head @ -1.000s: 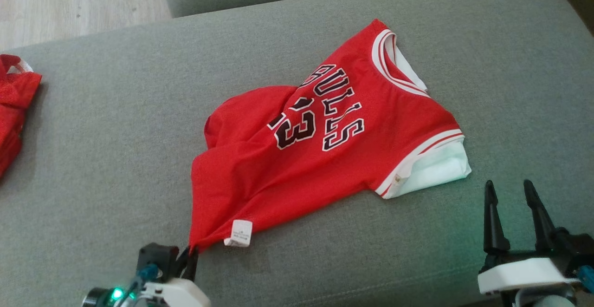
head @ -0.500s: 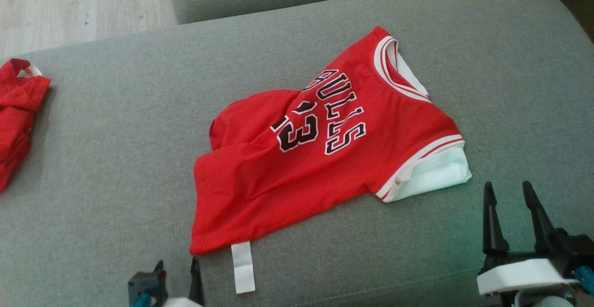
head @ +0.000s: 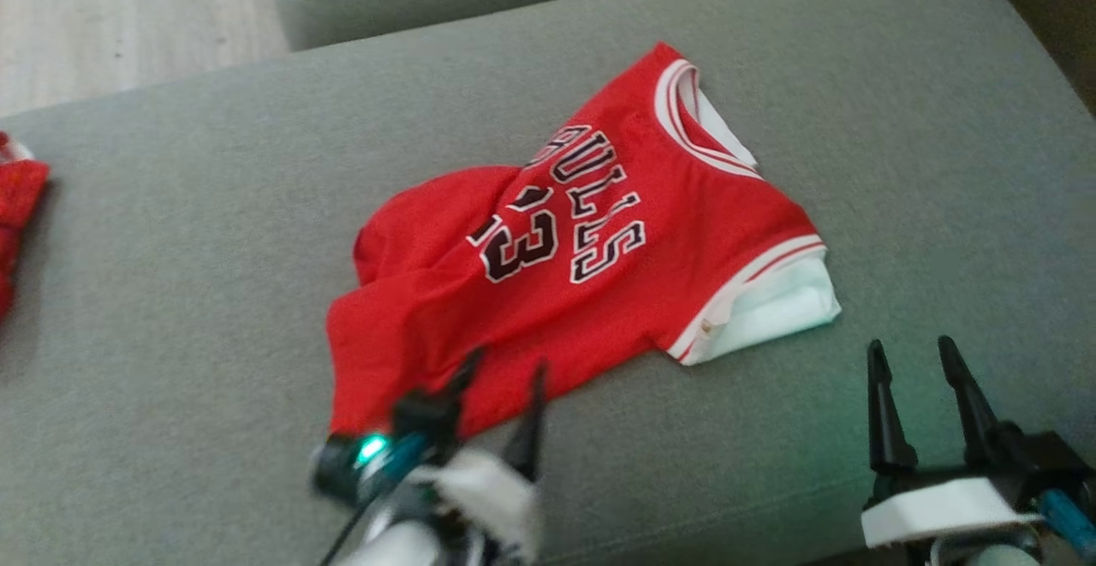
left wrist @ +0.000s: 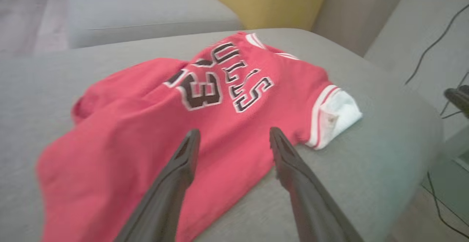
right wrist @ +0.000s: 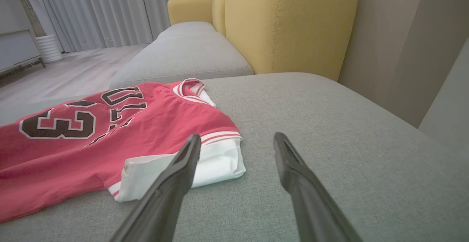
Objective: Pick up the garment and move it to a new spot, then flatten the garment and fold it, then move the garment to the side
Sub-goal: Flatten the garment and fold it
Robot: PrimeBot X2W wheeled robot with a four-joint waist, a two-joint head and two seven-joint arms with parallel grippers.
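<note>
The jersey (head: 565, 266) lies rumpled on the sofa cushion (head: 214, 249); with the left gripper (head: 507, 362) over its hem and the right gripper (head: 910, 346) nearby, both spread wide and empty, pinch the bunched corners and draw outward.

Grey sofa seat (head: 171, 232), yellow backrest (right wrist: 293, 26), pale wood floor (head: 103, 26), white curtains (right wrist: 110, 7), thin black cable (left wrist: 427, 53)

Left jaws blurred, red cloth (head: 19, 198) cut by picture edge
</note>
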